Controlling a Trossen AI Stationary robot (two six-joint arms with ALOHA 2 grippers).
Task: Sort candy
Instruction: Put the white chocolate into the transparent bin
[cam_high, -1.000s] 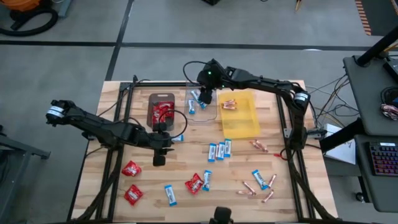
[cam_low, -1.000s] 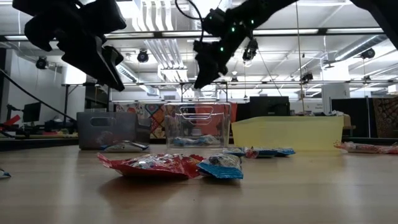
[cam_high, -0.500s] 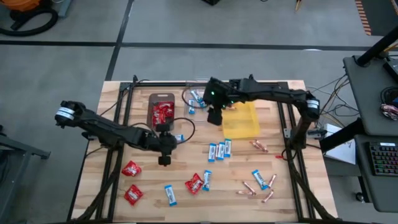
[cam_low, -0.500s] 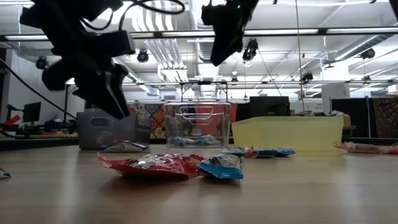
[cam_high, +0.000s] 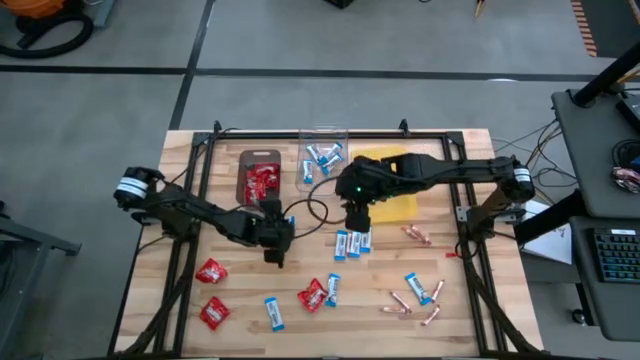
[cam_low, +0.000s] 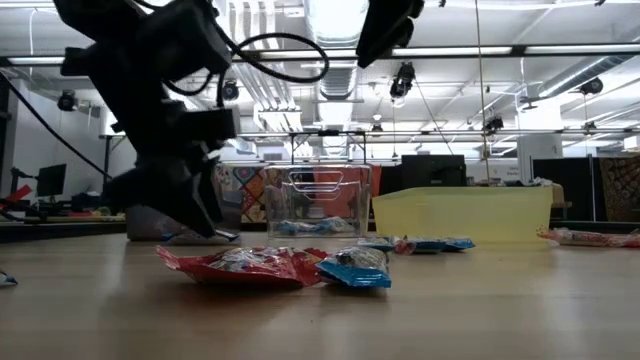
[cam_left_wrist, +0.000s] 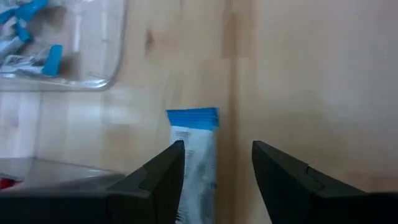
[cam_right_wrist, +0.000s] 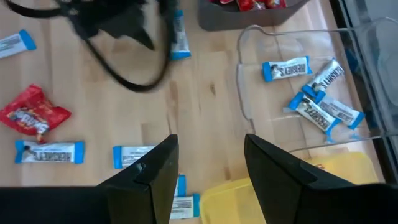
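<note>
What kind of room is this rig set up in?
Probably a lab or workshop. The low view shows exposed ceiling ducts and lights and a monitor behind the wooden table; the high view shows bare concrete floor and a desk with a keyboard.

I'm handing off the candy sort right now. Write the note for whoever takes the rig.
Left gripper: open, low over a loose blue-and-white bar lying beside the dark tray, nothing held.
Right gripper: open and empty, above the table between the yellow tray and a cluster of blue bars.
Done: red packets in the dark tray, several blue bars in the clear tray.
Left: on the table, three loose red packets, about eight blue bars, and the pinkish-copper sticks on the right side.
</note>
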